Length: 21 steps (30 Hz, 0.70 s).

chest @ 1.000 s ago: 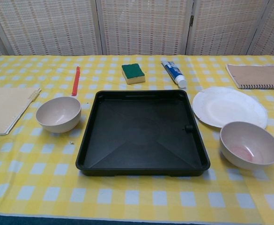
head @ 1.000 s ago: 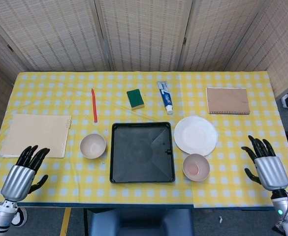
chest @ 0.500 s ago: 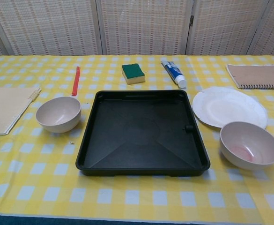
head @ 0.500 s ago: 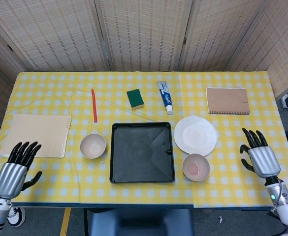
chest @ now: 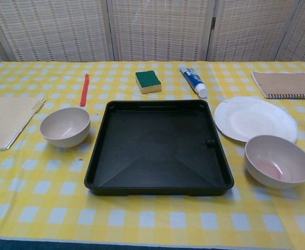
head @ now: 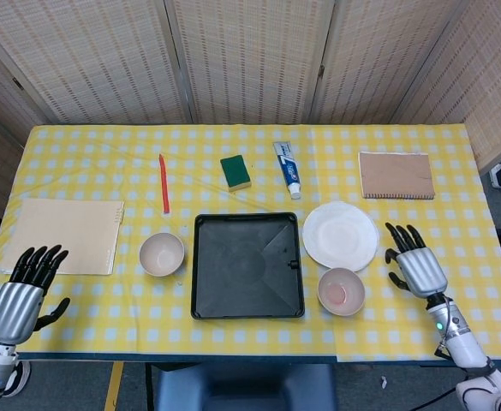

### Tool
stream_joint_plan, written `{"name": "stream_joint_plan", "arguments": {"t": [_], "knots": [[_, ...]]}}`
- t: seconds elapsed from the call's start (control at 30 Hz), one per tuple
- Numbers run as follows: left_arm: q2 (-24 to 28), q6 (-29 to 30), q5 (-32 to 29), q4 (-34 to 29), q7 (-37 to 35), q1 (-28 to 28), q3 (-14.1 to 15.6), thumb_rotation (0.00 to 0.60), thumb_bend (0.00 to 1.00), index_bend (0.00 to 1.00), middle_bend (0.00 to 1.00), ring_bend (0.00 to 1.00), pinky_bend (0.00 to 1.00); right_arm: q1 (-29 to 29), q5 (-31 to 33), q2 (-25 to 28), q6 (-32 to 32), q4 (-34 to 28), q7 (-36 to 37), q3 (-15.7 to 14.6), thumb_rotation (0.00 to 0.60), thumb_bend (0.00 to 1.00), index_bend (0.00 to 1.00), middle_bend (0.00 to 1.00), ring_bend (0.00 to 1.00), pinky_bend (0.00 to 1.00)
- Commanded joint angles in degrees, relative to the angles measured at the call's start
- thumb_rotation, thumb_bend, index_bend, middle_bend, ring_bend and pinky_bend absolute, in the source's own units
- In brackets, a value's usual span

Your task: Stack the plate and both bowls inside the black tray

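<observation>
Currently both hands are hovering empty, fingers spread: left hand [head: 15, 295] at bench corner, right hand [head: 416, 267] near the plate [head: 340, 235]. Square black plastic tray [head: 247, 265] is sitting centre, nothing in it. Round white plate is lying flat just right of it. Matte beige bowls upright: left bowl [head: 162, 253], right bowl [head: 342, 291], pinkish inside.

left hand [head: 25, 287]: black jointed fingers, brushed silver metal back, pale grey-white wrist below | right hand [head: 415, 264]: same black fingers and silver back | right forearm: slim white casing, small green light lit, thin dark cable beside it
</observation>
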Motion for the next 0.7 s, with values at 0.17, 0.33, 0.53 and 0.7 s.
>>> {"name": "stream_joint_plan", "arguments": {"t": [0.17,0.33,0.53,0.7], "knots": [[0.7,0.0,-0.5,-1.0,0.5,0.4,0.0,0.6,0.34,0.0,0.08,0.0,0.04,1.6,-1.1,-4.2,-0.1,4.3,3.2,-1.2,0.6,0.33,0.53,0.0,0.0,0.0],[1.1,0.2,-0.2,-1.4,0.3,0.5,0.1,0.6,0.34,0.0,0.07,0.0,0.04,2.7,-1.3,-6.2,-0.4,6.2,4.1,-1.3,0.6,0.33,0.53,0.0,0.0,0.0],[1.2,-0.3,-0.2,-1.5,0.3,0.3,0.3,0.6,0.34,0.0,0.07,0.0,0.04,3.9,-1.2,-7.6,-1.2,7.4,4.6,-1.5,0.6,0.33,0.53,0.0,0.0,0.0],[1.3,-0.4,-0.3,-1.6,0.2,0.3,0.2,0.6,0.34,0.0,0.07,0.0,0.04,4.8,-1.2,-8.6,-2.0,8.5,4.9,-1.7,0.6,0.33,0.53,0.0,0.0,0.0]]}}
